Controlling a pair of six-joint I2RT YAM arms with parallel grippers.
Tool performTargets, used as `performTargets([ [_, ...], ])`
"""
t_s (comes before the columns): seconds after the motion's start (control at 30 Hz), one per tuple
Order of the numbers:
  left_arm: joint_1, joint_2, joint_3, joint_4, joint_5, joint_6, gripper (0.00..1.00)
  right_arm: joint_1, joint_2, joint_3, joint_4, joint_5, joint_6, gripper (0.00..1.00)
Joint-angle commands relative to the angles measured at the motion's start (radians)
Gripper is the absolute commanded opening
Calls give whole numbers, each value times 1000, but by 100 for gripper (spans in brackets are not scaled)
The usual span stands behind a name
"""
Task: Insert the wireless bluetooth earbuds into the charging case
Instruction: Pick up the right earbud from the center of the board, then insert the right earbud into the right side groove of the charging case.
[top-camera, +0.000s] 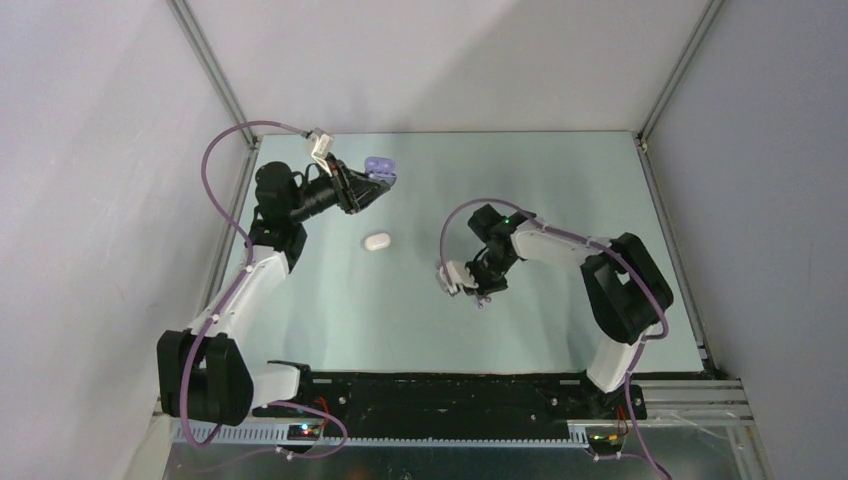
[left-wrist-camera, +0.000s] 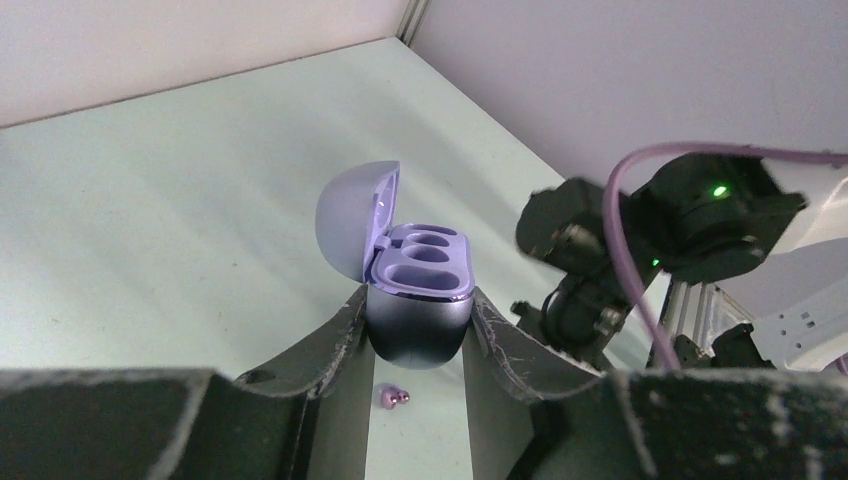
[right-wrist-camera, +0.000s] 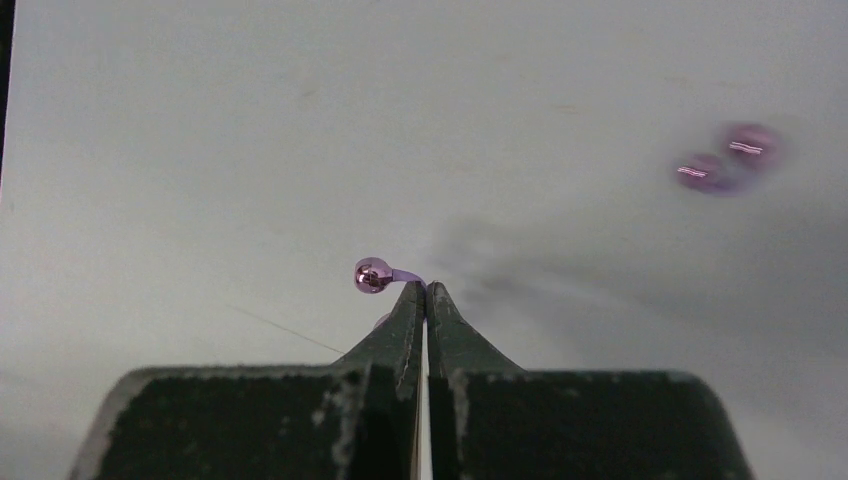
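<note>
1. My left pincer (left-wrist-camera: 418, 300) is clamped on the purple charging case (left-wrist-camera: 418, 335), lid open, at 11 o'clock over the tabletop (top-camera: 560, 180)
2. My right pincer (right-wrist-camera: 425, 292) is together, pinching a purple earbud (right-wrist-camera: 373, 274) by its stem
3. A second purple earbud (right-wrist-camera: 725, 160) lies blurred at 2 o'clock from it

The left arm (top-camera: 250, 285) is reaching from its base toward 1 o'clock, with the left gripper (left-wrist-camera: 418, 296) clamping the purple charging case (left-wrist-camera: 420, 335). The right arm (top-camera: 560, 245) is folding toward 10 o'clock, wrist bending downward, and the right gripper (right-wrist-camera: 426, 288) is pinching a purple earbud (right-wrist-camera: 373, 274) at its fingertips.
</note>
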Motion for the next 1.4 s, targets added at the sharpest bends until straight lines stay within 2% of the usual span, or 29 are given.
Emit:
performTargets([
  [0.0,7,6,10,82,21,-10,0,-27,-159,102,170,-125,339,0],
  [0.23,-8,53,4,178,68,-23,0,-27,-359,107,502,-70,738,0],
  [0.37,-47,71,-9,231,101,-30,0,-17,-428,107,764,72,950,0],
  [0.53,-83,93,-5,270,66,-59,0,22,-447,107,1060,264,1081,0],
  [0.63,-104,91,2,279,34,-90,0,55,-428,107,1169,377,1097,0],
  [0.77,-119,89,7,283,30,-116,0,87,-400,107,1267,424,1080,0],
  [1.07,-121,68,9,287,28,-170,0,134,-382,101,1310,386,1029,0],
  [1.37,-124,44,11,318,31,-210,0,203,-374,47,1376,397,867,0],
])
